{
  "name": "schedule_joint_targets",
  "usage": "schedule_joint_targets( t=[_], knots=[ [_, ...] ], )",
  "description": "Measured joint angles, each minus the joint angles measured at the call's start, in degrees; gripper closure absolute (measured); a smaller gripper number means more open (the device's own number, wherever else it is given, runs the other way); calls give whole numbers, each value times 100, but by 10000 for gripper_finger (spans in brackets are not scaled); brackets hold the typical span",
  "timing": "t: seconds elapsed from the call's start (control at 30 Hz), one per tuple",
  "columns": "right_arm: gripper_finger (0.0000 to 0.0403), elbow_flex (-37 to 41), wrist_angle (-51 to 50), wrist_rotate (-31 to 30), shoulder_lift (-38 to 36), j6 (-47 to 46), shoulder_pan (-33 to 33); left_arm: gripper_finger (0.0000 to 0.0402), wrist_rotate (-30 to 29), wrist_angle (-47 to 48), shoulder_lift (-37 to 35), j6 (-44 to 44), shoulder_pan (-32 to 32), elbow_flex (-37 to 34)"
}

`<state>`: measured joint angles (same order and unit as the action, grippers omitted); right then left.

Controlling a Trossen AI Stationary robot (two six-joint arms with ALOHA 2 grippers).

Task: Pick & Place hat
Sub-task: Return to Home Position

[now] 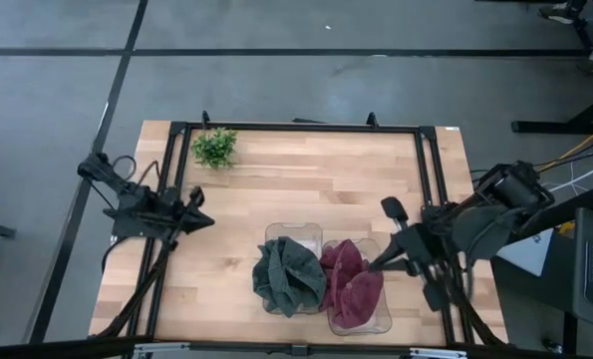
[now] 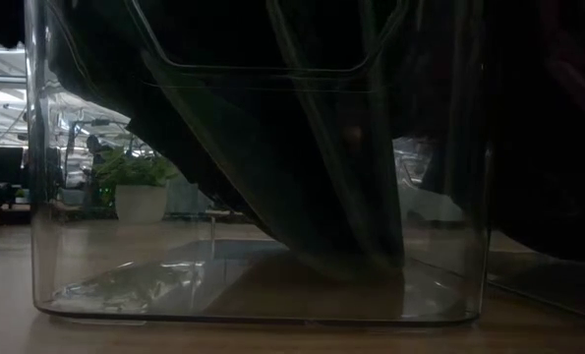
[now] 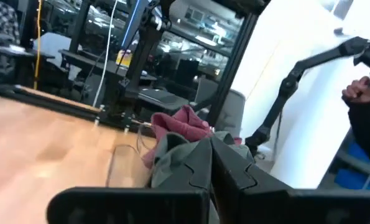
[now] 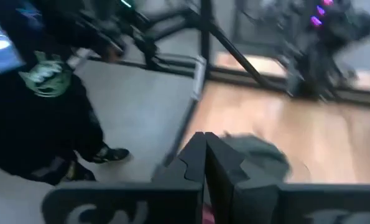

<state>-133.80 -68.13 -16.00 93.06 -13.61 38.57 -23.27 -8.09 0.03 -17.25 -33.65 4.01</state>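
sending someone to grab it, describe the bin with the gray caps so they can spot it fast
On the wooden table, two transparent bins sit side by side near the edge far from the small green plant. Yours is the left transparent bin, on the left arm's side. It is stuffed with gray caps, while the right transparent bin holds red caps.

In the low view the transparent bin (image 2: 36,197) is being cut off by the upper edge, and the colour of the dark cloth (image 2: 302,147) inside is being lost in shadow. In the left wrist view the gray cap (image 3: 166,160) is being partly covered by the left fingers (image 3: 200,168). In the right wrist view a person (image 4: 35,106) is being blurred and cropped at the edge
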Motion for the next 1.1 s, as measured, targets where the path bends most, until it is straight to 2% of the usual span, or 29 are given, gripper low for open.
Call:
schedule_joint_targets(
  t=[0.07,0.17,0.37,0.5,0.7,0.83,0.97,1.1],
  knots=[
    [395,0,240,193,13,276,2,399,-1,-415,-3,-202,0,-348],
    [395,0,390,327,35,436,7,399,-99,-254,40,-425,0,-357],
    [395,192,589,388,63,573,-109,399,-72,-510,-2,-191,0,-357],
    [395,748,1568,880,63,1016,-277,400,-105,-512,-2,-173,0,-357],
    [395,2358,3698,2463,62,1460,-717,399,-112,-516,-2,-237,0,-357],
    [395,3678,4457,2655,-234,1158,-1023,400,-107,-722,0,-198,2,-357],
    [395,5257,5689,2866,-1137,1010,-1300,399,-109,-832,0,-165,0,-357],
    [395,6834,6260,2935,-2618,755,-1496,400,-109,-835,0,-167,0,-357]
  ],
)
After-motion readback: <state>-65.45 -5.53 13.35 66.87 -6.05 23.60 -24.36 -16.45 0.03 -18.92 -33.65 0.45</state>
